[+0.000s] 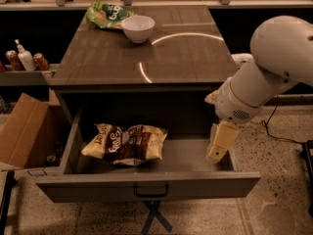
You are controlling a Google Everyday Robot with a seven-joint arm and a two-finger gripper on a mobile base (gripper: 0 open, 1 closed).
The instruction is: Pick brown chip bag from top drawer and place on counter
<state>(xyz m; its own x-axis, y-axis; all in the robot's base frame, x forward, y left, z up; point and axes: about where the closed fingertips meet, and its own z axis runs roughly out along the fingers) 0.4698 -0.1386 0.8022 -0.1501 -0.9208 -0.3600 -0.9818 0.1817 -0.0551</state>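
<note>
One brown chip bag (126, 143) lies flat inside the top drawer (205, 185). We see it in the left half, its dark centre panel facing up and its pale yellow ends spreading left and right. The drawer is pulled out toward us, its front panel nearest, with a small black handle (151, 192) at the middle.

The gripper (217, 150) hangs over the right end of the open drawer, close to the right wall, pointing down and slightly to the left. It is well apart from the bag and touches nothing that we can make out. The gripper is open, though it shows as one pale yellow block. The white arm (274, 62) above it comes in from the right edge, with a large rounded joint high up beside the right side of the counter (181, 58).

The counter, above the drawer, is glossy and carries a curved streak of reflected light. At its far end sits a white bowl (138, 27), and just behind and left of it lies a green chip bag (105, 14).

To the left, a ledge (29, 76) holds two red cans (40, 61) with a white pump bottle (24, 58) between them. At lower left an open cardboard box (22, 136) stands on the speckled floor (274, 199) beside the drawer.
</note>
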